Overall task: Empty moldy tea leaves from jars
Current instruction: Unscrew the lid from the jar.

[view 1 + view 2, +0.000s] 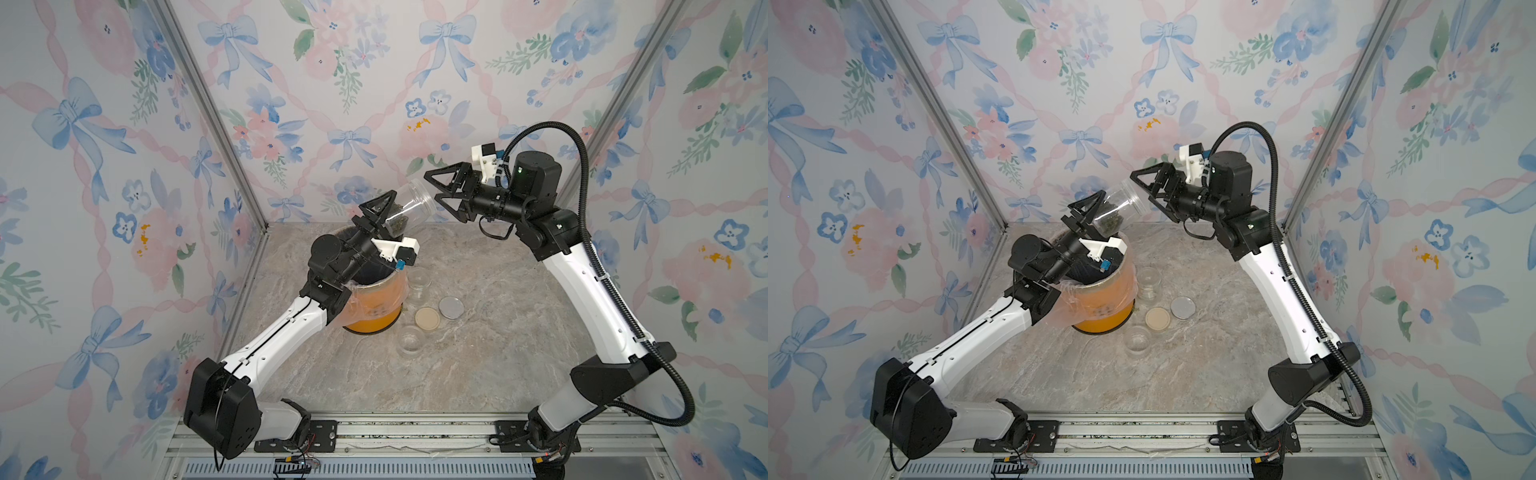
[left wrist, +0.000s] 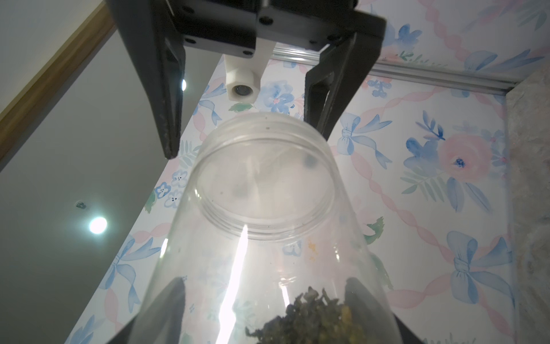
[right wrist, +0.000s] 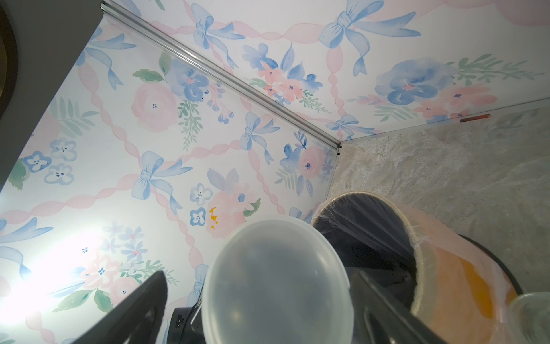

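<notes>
Two of the three jars look done; the orange bin (image 1: pixel 376 309) stands by the back left corner of the bench (image 1: pixel 478 365); just beside it, toward the middle, an open jar (image 1: pixel 419 282) looks empty, and a second open jar (image 1: pixel 409 340), nearer the front edge, looks empty too; a beige lid (image 1: pixel 427 318) and a silver lid (image 1: pixel 451 307) lie flat between them. What is left, by my reading, is the third jar (image 1: pixel 409 205); it has its grey lid (image 3: pixel 276 280) on and the tea leaves (image 2: pixel 312 318) inside, so it needs opening and tipping into the bin.

The left claw (image 1: pixel 388 214) is clamped on that jar's body, holding it tilted in the air above the bin's back rim, lid end up and toward the right; the right claw (image 1: pixel 433 185) stands wide, its fingers either side of the lid; one finger (image 2: pixel 169 125) shows a clear gap, so it grips nothing yet.
</notes>
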`<control>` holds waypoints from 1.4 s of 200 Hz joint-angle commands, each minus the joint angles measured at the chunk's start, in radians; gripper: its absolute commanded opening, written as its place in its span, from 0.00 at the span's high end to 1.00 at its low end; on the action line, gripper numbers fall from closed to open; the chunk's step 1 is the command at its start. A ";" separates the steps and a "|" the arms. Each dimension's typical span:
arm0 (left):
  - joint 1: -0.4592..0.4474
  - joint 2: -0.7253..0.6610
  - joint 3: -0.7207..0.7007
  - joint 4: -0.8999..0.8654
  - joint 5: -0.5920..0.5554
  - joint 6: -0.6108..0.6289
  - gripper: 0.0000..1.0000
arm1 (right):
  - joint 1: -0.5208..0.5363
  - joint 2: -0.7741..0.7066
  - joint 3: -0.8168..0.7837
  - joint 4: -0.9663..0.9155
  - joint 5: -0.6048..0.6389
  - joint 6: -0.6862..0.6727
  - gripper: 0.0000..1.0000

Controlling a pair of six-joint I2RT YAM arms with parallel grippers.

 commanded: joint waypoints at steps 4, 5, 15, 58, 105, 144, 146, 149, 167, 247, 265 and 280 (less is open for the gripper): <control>0.006 -0.008 0.047 -0.013 -0.014 0.156 0.77 | -0.017 -0.006 -0.017 0.032 0.006 0.048 0.04; 0.006 -0.009 0.049 -0.014 -0.014 0.159 0.77 | -0.016 -0.006 -0.016 0.032 0.006 0.049 0.03; 0.006 -0.013 0.056 -0.029 -0.015 0.189 0.77 | -0.016 -0.005 -0.019 0.032 0.003 0.056 0.04; 0.011 -0.015 0.083 -0.040 -0.026 0.274 0.77 | -0.004 -0.021 -0.077 0.090 0.002 0.102 0.03; 0.010 -0.014 0.103 -0.041 -0.036 0.299 0.77 | 0.006 -0.048 -0.150 0.197 0.019 0.170 0.03; 0.011 -0.018 0.089 -0.034 -0.048 0.269 0.77 | 0.007 -0.064 -0.187 0.268 0.044 0.208 0.04; 0.011 -0.017 0.087 -0.032 -0.050 0.267 0.77 | 0.006 -0.066 -0.188 0.270 0.045 0.209 0.03; 0.011 -0.017 0.086 -0.030 -0.050 0.265 0.77 | 0.007 -0.067 -0.188 0.273 0.048 0.212 0.03; 0.011 -0.017 0.076 -0.011 -0.052 0.249 0.77 | 0.006 -0.069 -0.187 0.287 0.060 0.216 0.03; 0.011 -0.003 0.083 0.000 -0.064 0.214 0.78 | 0.039 -0.055 -0.192 0.306 0.057 0.222 0.03; 0.011 -0.003 0.086 -0.001 -0.064 0.208 0.78 | 0.050 -0.051 -0.191 0.312 0.062 0.222 0.04; 0.011 -0.003 0.086 0.000 -0.066 0.208 0.78 | 0.056 -0.046 -0.185 0.312 0.065 0.224 0.04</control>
